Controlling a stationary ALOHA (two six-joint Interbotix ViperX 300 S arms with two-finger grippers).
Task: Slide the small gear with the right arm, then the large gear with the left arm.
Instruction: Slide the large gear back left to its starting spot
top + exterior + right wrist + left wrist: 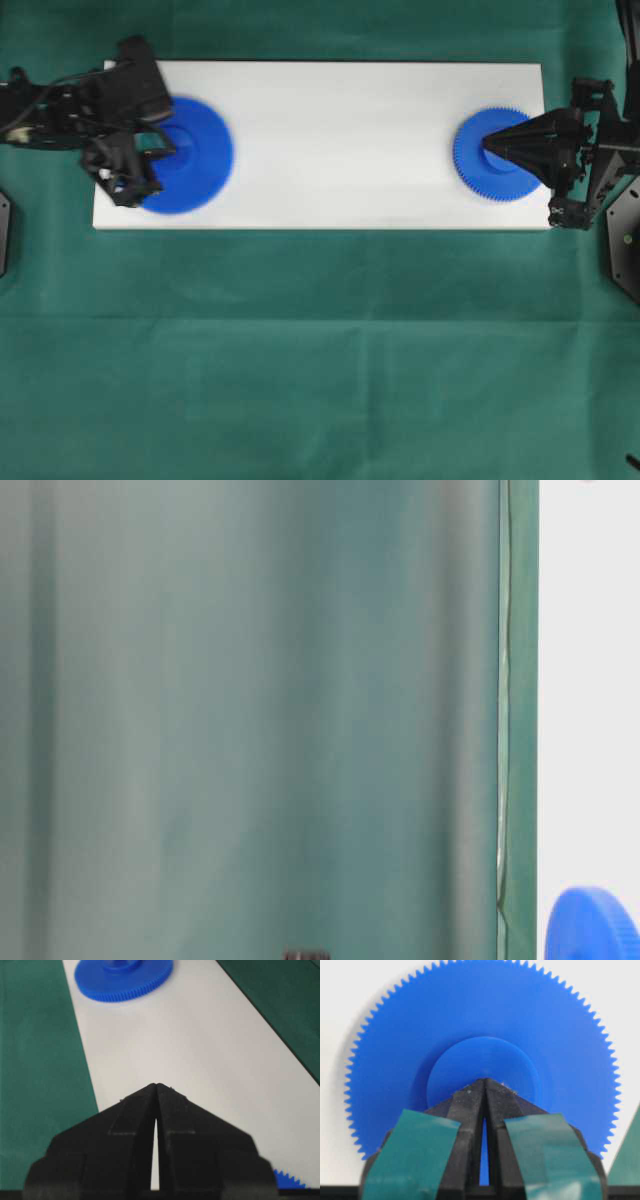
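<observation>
Right claw (487,143) pinched together, tip over small gear (497,155) hub at right end of white board (340,140). Left claw (484,1082) together on large gear (482,1057) hub, left end. Large gear slide likely in hand; next: push inward along board.

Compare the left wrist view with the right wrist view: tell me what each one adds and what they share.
Left wrist adds: teal tape on the left arm, whose closed jaws sit over the hub of the large gear. Right wrist adds: green cloth beside the white board, the right arm with jaws closed, and teeth of the small gear at the corner. Shared: the large gear and the board.
</observation>
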